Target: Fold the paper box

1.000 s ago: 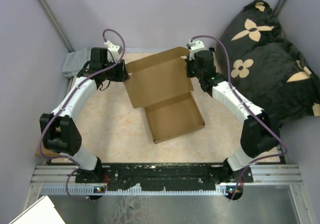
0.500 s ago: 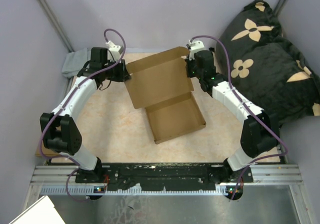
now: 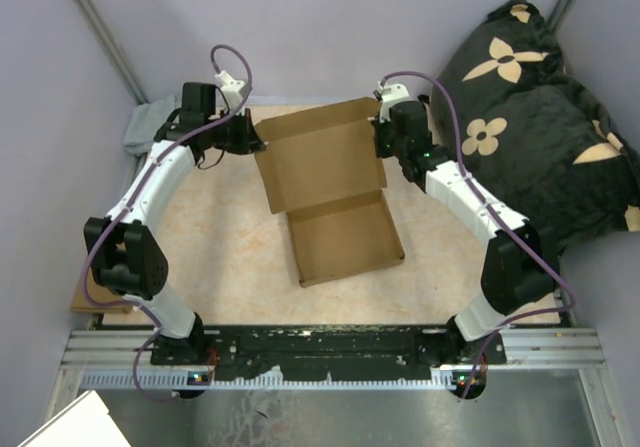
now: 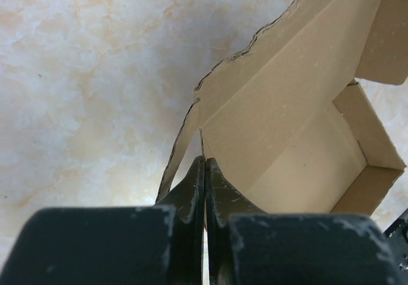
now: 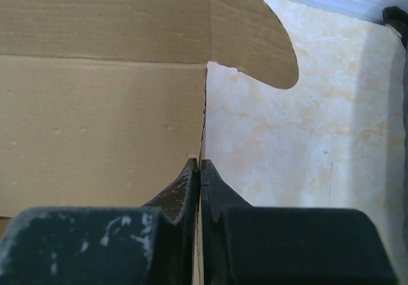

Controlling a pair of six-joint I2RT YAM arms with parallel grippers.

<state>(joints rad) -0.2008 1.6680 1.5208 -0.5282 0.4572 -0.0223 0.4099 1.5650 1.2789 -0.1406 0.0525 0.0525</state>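
Paper box [image 3: 340,232] sits mid-worktop [image 3: 220,257], roughly half folded: tray walls are up and the lid is raised, the left tool [image 3: 257,145] and right tool [image 3: 380,139] pinch its side edges, and closing and tucking apparently remain.

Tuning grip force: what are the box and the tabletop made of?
The paper box: brown corrugated cardboard, matte, unprinted; faint flute lines and ragged cut edges show in the wrist views. Tabletop: smooth, cream-orange marbled pattern, probably laminate or vinyl print; real stone cannot be ruled out.
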